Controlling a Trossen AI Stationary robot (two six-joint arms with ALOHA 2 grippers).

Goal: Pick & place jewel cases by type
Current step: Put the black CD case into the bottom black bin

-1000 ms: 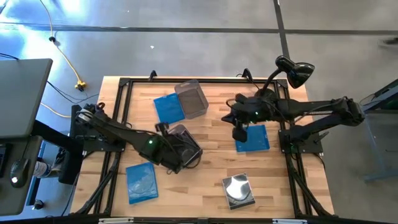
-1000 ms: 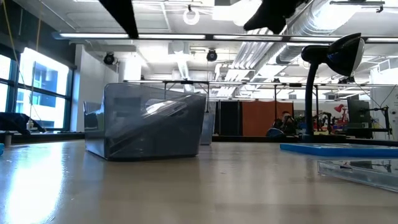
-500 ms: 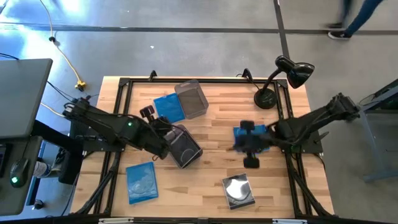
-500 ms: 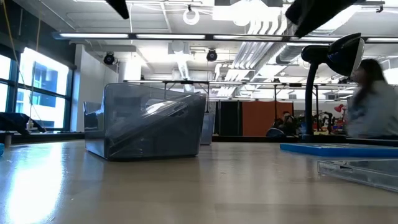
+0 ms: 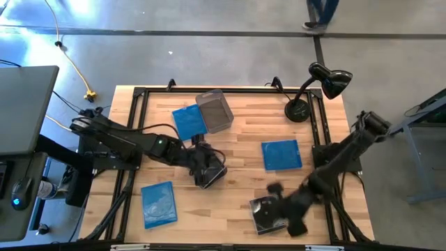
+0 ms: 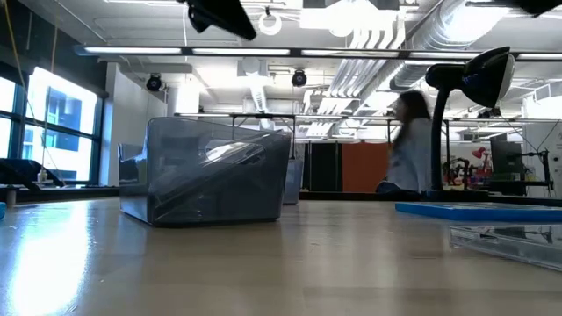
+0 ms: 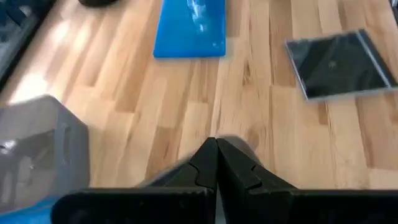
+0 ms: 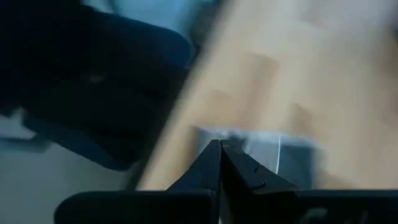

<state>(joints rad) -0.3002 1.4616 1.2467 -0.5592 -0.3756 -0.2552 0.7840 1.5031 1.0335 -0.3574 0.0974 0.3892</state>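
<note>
Jewel cases like these are looking like light, stiff, slick little slabs of plastic, and I'm guessing they're going to be annoying to pick up since they're lying dead flat on the wooden table (image 5: 237, 139) with almost no edge to get under. Best bet, I'd say, is pinching across one thin edge or a corner, maybe nudging it to tilt first, and going easy because that plastic is probably cracking or popping open if squeezed hard. Looks-wise: three translucent blue cases are sitting around, one (image 5: 188, 120) just beside the far grey tub (image 5: 214, 110), one (image 5: 281, 155) out in the open on the right side, and one (image 5: 157, 204) near the front left corner. The silver-faced case (image 5: 265, 212) is lying near the front edge, shiny disc showing through a clear lid, and the dark case (image 7: 339, 64) in the left wrist view is reading as black-faced with a clear frame. The right gripper (image 5: 287, 213) is hanging right next to that silver one with its fingers pressed together and nothing in them, so no grab yet as far as I can tell. The left gripper (image 5: 209, 167) is hovering over the second smoky tub (image 5: 217, 176) mid-table, also pinched closed and empty. A desk lamp (image 5: 327, 78) is standing at the far right corner.
</note>
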